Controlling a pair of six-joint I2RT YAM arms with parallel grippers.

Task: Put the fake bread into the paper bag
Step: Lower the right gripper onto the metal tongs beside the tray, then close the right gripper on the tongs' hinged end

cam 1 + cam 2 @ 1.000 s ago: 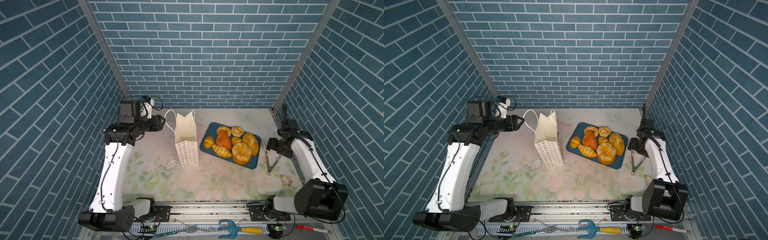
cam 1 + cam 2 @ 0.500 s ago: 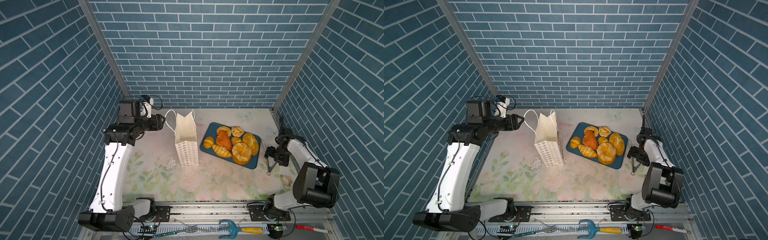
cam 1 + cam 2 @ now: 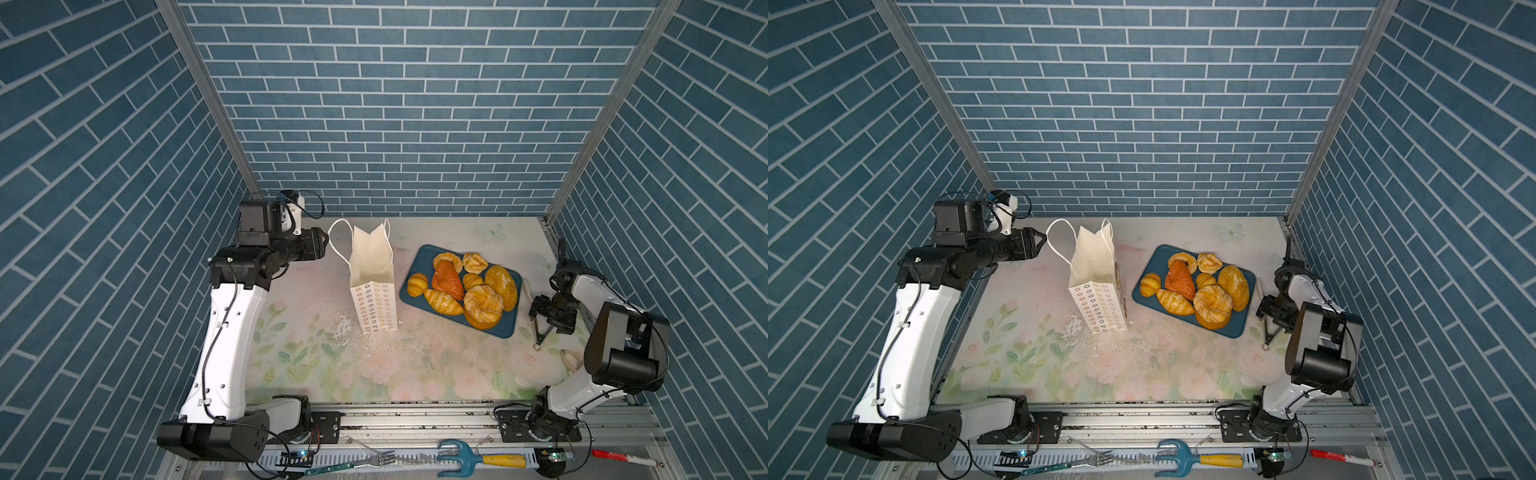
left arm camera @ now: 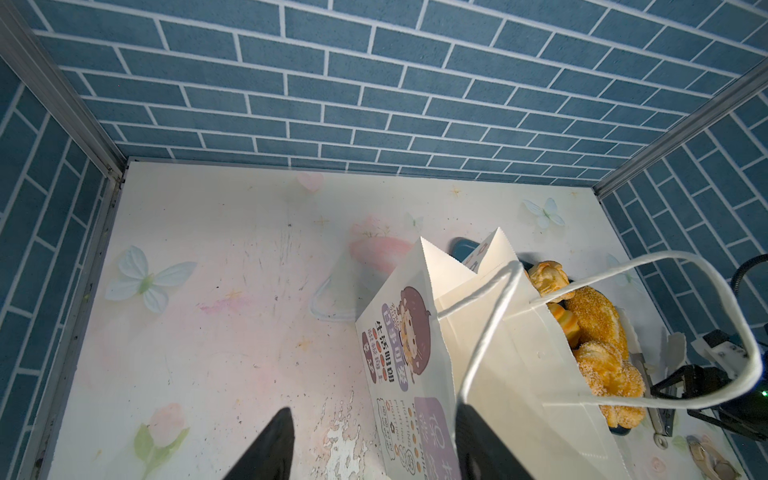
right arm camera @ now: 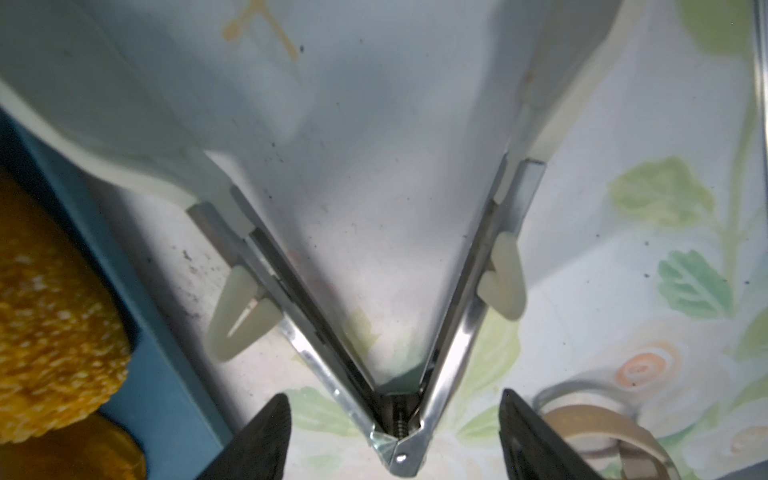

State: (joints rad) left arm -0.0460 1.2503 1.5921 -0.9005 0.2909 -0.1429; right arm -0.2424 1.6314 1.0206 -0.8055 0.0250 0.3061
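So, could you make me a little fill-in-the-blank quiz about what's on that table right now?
1. The fake bread sits piled on a blue ____.
2. The paper bag stands ____, mouth open, left of the bread in both top views.
3. The right gripper hovers, jaws open, over a pair of metal ____.

Missing words: tray; upright; tongs.

The left claw gapes facing the upright paper bag (fake bread sits just behind it).
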